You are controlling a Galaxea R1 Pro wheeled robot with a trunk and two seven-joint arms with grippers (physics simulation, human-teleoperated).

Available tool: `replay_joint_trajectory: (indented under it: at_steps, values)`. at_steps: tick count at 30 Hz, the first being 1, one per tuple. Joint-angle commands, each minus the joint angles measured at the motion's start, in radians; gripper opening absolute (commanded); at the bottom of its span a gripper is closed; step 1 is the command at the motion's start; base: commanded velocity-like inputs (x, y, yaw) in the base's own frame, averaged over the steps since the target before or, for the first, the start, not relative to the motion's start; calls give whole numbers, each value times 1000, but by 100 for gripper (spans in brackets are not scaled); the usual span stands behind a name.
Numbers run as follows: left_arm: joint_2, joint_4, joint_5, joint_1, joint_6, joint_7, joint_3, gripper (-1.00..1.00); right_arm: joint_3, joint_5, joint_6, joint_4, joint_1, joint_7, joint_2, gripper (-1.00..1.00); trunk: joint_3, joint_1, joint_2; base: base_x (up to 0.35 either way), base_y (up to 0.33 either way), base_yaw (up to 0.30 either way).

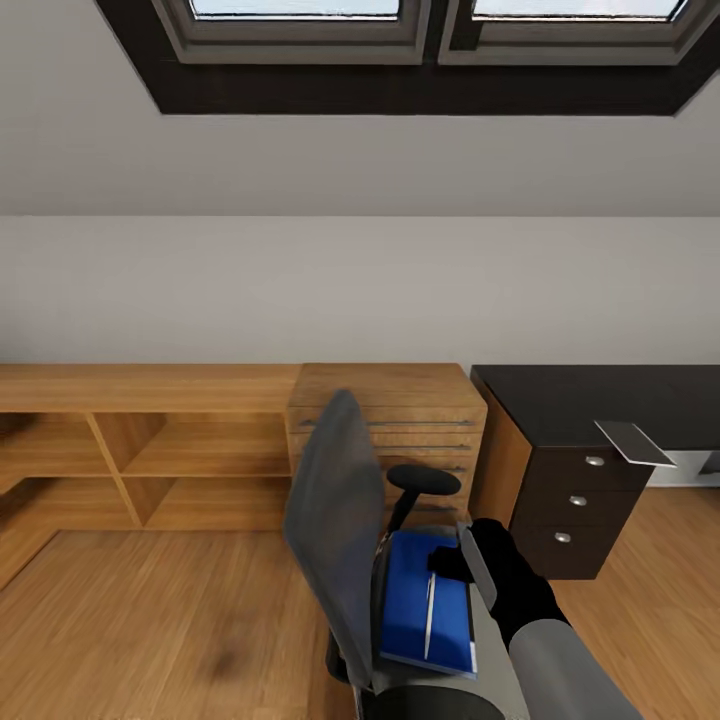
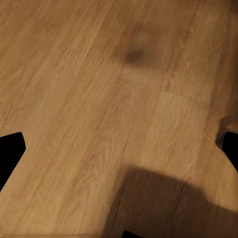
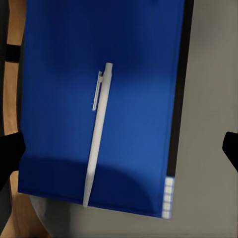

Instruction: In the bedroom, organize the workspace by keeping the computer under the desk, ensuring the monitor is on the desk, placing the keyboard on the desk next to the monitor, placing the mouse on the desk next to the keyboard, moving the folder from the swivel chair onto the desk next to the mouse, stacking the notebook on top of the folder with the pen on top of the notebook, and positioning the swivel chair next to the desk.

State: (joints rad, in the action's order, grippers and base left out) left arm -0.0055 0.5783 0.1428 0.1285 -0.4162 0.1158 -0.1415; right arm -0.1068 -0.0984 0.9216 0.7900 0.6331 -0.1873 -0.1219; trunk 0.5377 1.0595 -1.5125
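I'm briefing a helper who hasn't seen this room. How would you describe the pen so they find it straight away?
Find the grey padded swivel chair in front of the light-wood cabinet. On its seat lies a flat bright blue folder, and the slim white pen lies lengthwise on that cover, the sole pale stick on solid blue.

- The swivel chair (image 1: 335, 520) stands on the wood floor (image 1: 150, 620), its grey back turned left.
- A blue folder (image 1: 415, 600) lies flat on its seat, a white pen (image 1: 430, 615) on top.
- The right gripper (image 1: 462, 562) hangs over the folder.
- The black-topped desk (image 1: 590, 400) stands at right, beside a light-wood cabinet (image 1: 385, 410).
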Motion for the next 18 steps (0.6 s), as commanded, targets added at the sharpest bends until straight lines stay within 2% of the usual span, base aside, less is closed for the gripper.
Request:
replay_joint_trajectory:
  at_steps: [1,11,18]
  values:
    - [-1,2,4,0,-1,-1,-1,100,-3,-11,2,1,0,-9,-1,100,1,0,-1,-14,0,0]
    - [-1,1,4,0,-1,-1,-1,100,-5,-11,-8,2,0,-7,-1,100,1,0,-1,-3,5,0]
    - [-1,0,6,0,-1,-3,-1,100,-5,-11,-10,2,0,-8,-1,100,1,0,-1,0,118,0]
